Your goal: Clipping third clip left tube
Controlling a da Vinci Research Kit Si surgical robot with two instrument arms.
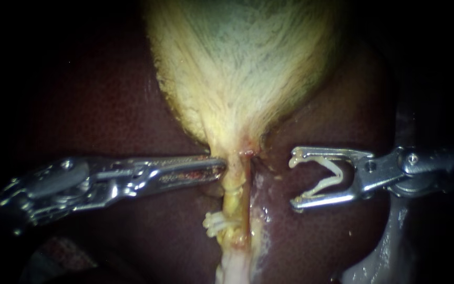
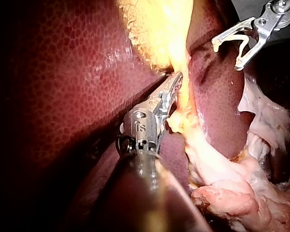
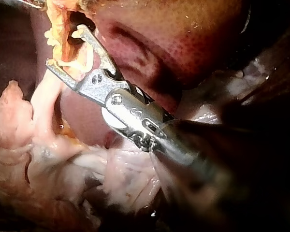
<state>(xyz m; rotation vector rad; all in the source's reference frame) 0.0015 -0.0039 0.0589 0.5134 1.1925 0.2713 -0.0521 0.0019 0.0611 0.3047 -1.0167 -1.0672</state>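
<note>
"Why is the left instrument (image 1: 222, 167) there?"
"Its pincer grips the tube (image 1: 233, 186) under the gallbladder (image 1: 237, 63), likely steadying it."
"And the right instrument (image 1: 293, 179)?"
"Its pincer, spread wide, carries a clip (image 1: 327, 176) near the tube, not yet around it."

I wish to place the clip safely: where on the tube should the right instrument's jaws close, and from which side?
Probably the bare stretch of the tube between the left instrument and the white clip below. Come from the right: the tube runs upright in the endoscope view, and the right instrument's jaws, holding an open clip between them, face it.
</note>
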